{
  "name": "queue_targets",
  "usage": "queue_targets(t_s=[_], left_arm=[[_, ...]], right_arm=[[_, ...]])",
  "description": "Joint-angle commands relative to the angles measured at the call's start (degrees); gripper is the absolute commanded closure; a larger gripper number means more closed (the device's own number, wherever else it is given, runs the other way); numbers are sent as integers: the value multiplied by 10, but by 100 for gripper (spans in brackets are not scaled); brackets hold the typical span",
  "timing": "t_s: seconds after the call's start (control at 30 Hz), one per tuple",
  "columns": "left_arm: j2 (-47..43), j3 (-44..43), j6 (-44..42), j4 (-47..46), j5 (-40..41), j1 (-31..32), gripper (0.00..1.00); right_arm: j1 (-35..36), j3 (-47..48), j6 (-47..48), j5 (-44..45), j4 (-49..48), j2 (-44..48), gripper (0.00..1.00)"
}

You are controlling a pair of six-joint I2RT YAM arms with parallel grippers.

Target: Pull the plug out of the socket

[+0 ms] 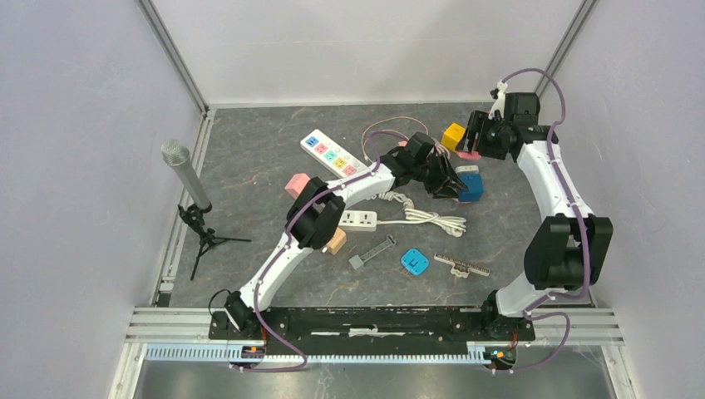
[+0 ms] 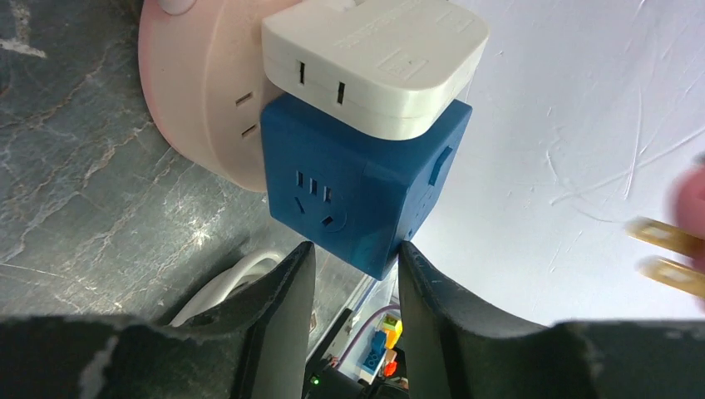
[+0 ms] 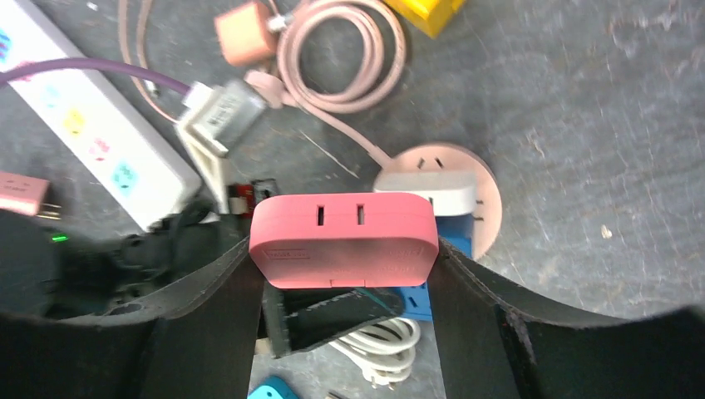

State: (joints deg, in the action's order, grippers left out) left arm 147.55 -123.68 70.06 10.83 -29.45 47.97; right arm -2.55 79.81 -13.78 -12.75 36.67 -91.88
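At the upper left of the left wrist view, a round pink socket [image 2: 195,91] lies on the tabletop [image 2: 83,166]. A white adapter [image 2: 374,58] and a blue cube socket [image 2: 349,187] are stacked against it toward the centre. The left gripper [image 2: 353,249] sits at bottom centre, its jaws partly apart about the cube's lower corner; whether they pinch it I cannot tell. At the right edge two bare brass prongs [image 2: 665,249] show, so the pink plug [image 3: 343,239] looks free of its socket. In the right wrist view it sits mid-frame, clamped across its width by the jaws of the right gripper [image 3: 343,249]. To finish well, draw the plug straight back along its prongs without twisting, and brace the cube with the left jaws until the prongs are well clear.
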Motion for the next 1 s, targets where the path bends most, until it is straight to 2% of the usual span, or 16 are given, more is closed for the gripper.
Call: queue_targets(t_s=[0.0, 0.13, 0.27, 0.43, 0.6, 0.7, 0.8, 0.97], left_arm=[[69, 18, -3, 146, 71, -2, 54], [69, 19, 10, 84, 29, -8, 51], [52, 16, 19, -21, -17, -15, 43], [12, 2, -21, -63, -44, -27, 33], [-43, 24, -77, -74, -50, -36, 28], [-82, 57, -108, -74, -43, -42, 24], [-126, 98, -134, -61, -24, -50, 19], [-188, 123, -226, 20, 42, -60, 15]], right_arm=[[3, 31, -17, -24, -20, 37, 100], [3, 2, -15, 22, -45, 75, 100], [1, -35, -19, 103, -45, 115, 100], [-26, -121, -33, 158, -43, 183, 100], [-42, -205, -24, 173, -14, 244, 100], [-42, -264, 2, 131, -7, 271, 93], [-43, -309, 16, 129, 13, 284, 88], [-43, -359, 11, 122, 33, 277, 83]])
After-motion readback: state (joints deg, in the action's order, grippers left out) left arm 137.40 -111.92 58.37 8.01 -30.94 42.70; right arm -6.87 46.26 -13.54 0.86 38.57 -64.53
